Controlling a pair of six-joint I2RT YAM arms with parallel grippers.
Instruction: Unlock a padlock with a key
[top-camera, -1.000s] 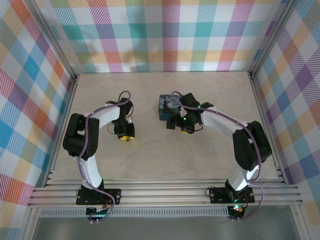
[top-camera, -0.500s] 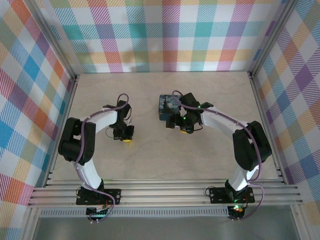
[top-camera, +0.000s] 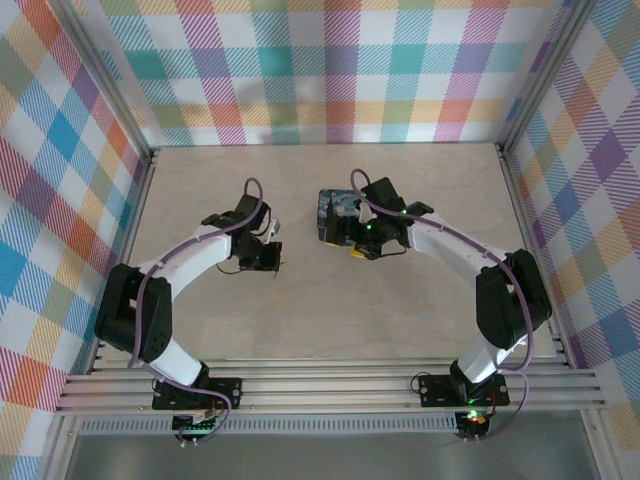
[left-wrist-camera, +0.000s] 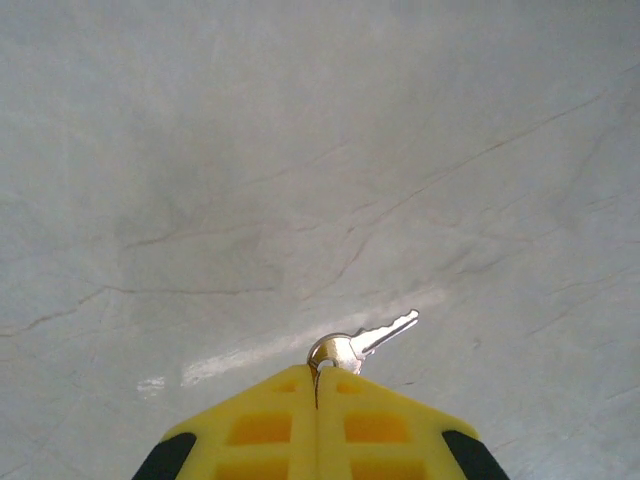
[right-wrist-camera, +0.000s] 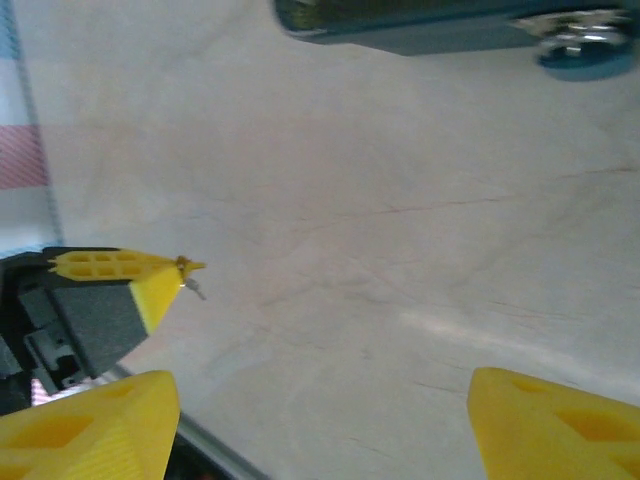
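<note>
Key (left-wrist-camera: 362, 341): pinched by left gripper (left-wrist-camera: 317, 385), blade aimed right toward padlock (top-camera: 333, 215). Right gripper (right-wrist-camera: 320, 400): spread wide, just beside padlock.

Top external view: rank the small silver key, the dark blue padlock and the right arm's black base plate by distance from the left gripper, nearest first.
1. Silver key, pinched in the left gripper.
2. Dark blue padlock, mid-table, to its right.
3. Black base plate, near edge, right.
</note>
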